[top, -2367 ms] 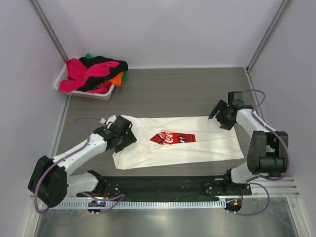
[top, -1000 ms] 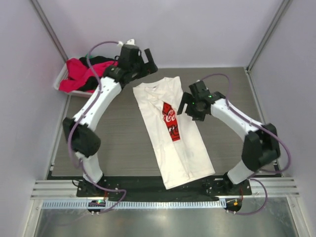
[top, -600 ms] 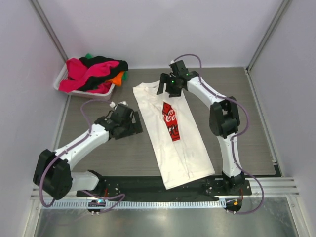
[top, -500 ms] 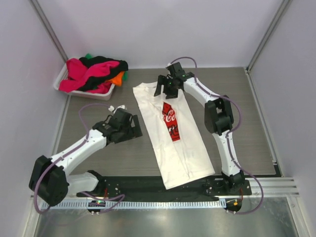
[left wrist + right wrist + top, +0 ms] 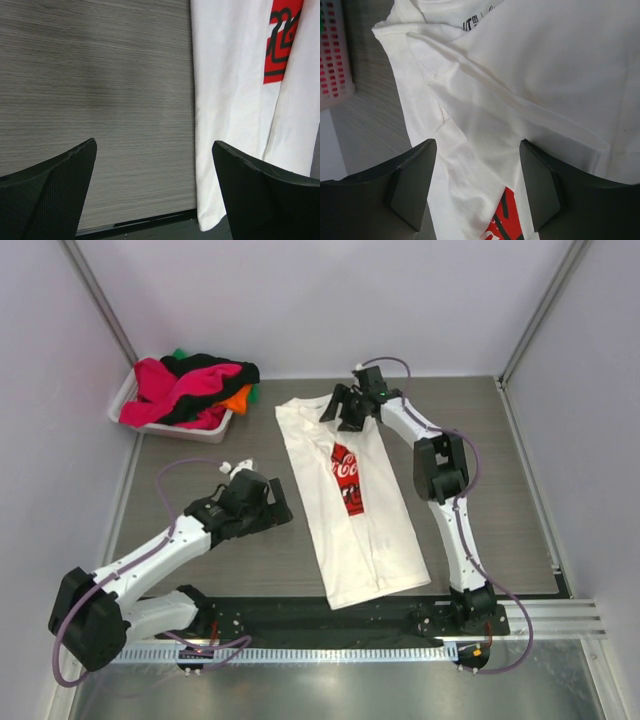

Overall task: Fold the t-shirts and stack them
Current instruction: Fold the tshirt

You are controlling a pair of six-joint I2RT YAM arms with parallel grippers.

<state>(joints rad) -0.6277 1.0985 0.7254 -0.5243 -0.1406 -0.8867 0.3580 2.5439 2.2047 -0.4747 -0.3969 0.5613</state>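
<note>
Top external, narrow folded white t-shirt (image 5: 365, 530), woodgrain table (image 5: 500, 500)

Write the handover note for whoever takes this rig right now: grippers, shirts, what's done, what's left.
Left gripper: open, empty, over bare table left of the white t-shirt.
Right gripper: open, over that shirt's collar end, nothing gripped.
Shirts: the white one lies as a long narrow strip, collar far, hem near. The other t-shirts (pink, black, orange, green) are heaped in the bin, far left.
Done: the white shirt's sides are folded in.
Left: fold it across, then fold and stack the heap.
</note>
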